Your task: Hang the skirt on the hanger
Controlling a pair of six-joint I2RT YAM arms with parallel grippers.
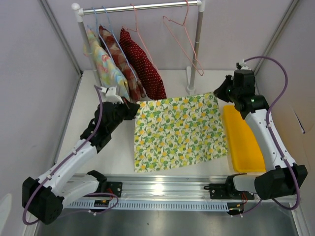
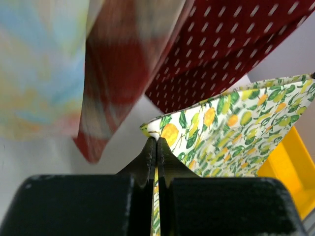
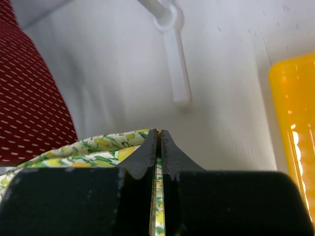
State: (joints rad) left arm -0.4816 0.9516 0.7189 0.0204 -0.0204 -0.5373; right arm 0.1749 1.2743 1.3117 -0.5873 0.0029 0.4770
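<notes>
- Skirt (image 1: 179, 132) is spread across the middle of the top view, held up above the white table (image 1: 118, 157) by both grippers. The lemon print faces up.
- Its long axis runs left to right and is slightly tilted, with the right end higher in the frame. The far edge points toward the rail (image 1: 142, 7), the near edge toward the arm bases.
- Left gripper (image 1: 132, 109) is at the far left corner. In the left wrist view its fingers are clamped on the cloth edge (image 2: 156, 145), and that corner is raised off the table.
- Right gripper (image 1: 221, 93) is at the far right corner. In the right wrist view it is pinched tight on the hem (image 3: 158, 135).
- Hanger (image 1: 184, 44), pink wire, hangs bare at the upper right of the top view. Its hook is over the rail and its triangle hangs down, slanting toward the lower right. It is well apart from the skirt.
- Red dotted garment (image 1: 145, 64) and a pastel floral garment (image 1: 106, 61) hang at the upper left, just beyond the left gripper.
- Yellow tray (image 1: 242, 140) lies just beside the skirt's right edge.
</notes>
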